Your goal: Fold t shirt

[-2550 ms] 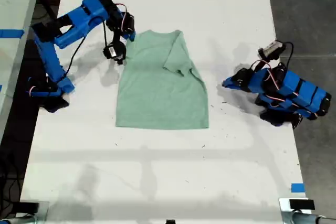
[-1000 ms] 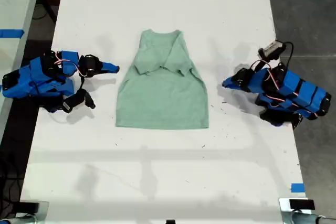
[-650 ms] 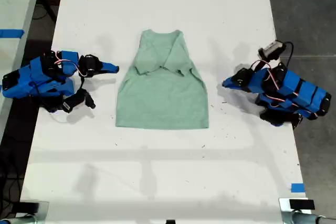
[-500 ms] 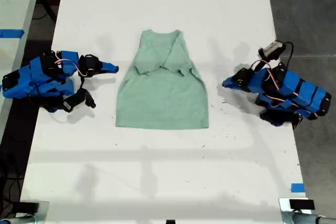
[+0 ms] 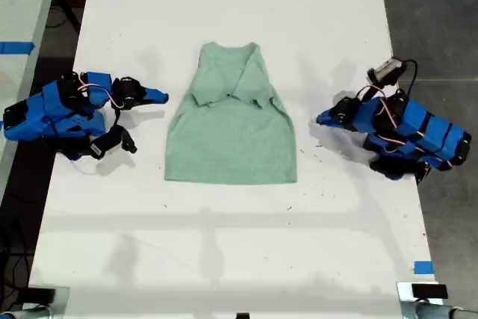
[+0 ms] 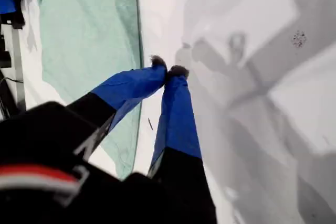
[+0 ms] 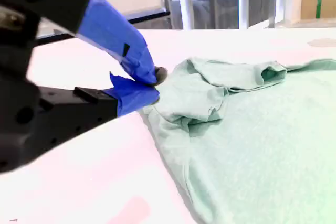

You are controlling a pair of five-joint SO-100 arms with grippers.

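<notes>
The t shirt (image 5: 230, 136) lies flat in the middle of the white table (image 5: 224, 252), pale mint green, with both sleeves folded in over its chest and the hem toward the exterior view's bottom. My second gripper (image 5: 163, 97) rests shut and empty at the exterior view's left, a short gap from the shirt's folded sleeve. The second wrist view shows its fingertips (image 7: 152, 77) pressed together beside the bunched sleeve of the t shirt (image 7: 247, 129). My first gripper (image 5: 320, 119) lies low at the exterior view's right, shut (image 6: 169, 70) on nothing, just off the edge of the t shirt (image 6: 84, 40).
Both arms are folded down on the table at the shirt's two sides. Blue tape marks (image 5: 423, 267) sit near the exterior view's lower right and on the neighbouring surface (image 5: 15, 48) at its left. Dark floor (image 5: 433, 20) lies past the table's edge.
2.5 s ago the second arm was raised with its gripper at the shirt's sleeve. That sleeve now lies folded inward and the arm has drawn back down. Nothing has moved in the last second.
</notes>
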